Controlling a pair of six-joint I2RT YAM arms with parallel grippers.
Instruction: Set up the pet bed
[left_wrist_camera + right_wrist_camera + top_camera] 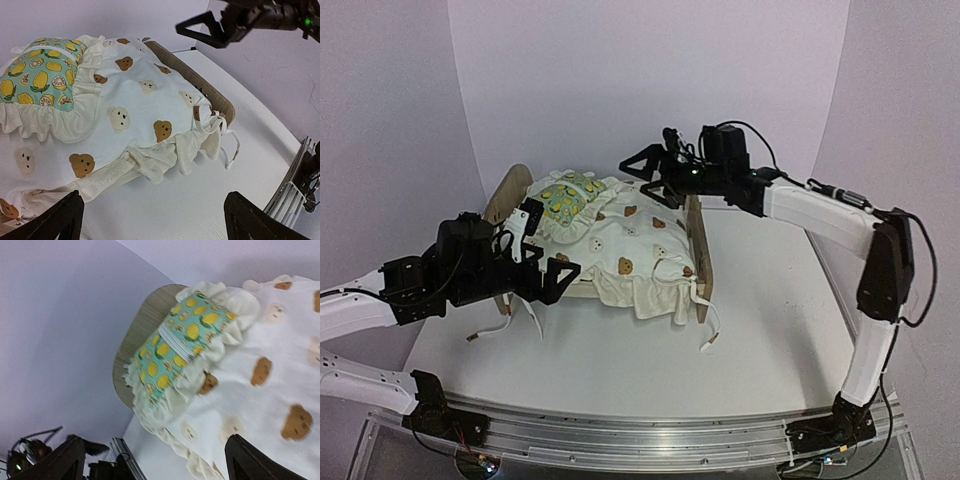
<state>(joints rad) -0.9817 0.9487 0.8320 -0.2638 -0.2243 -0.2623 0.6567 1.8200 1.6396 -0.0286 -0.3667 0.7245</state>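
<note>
With the bed (701,245) mid-table (770,330) under cushion (630,250) and pillow (565,195), left gripper (548,248) and right gripper (652,172) both gape empty, so dressing seems nearly done; next, likely tidying the cushion's overhanging foot.

Left arm (350,310): enters from the left edge, forearm low and near level, wrist directed rightward and away from the base.
Left gripper (548,247): jaws spread wide; nothing between the fingers (55,220).
Right arm (810,215): lower link rises steeply from the base, elbow high at the right, forearm extended leftward.
Right gripper (648,178): jaws spread wide, empty.
Separation: both grippers apart, facing each other.
</note>
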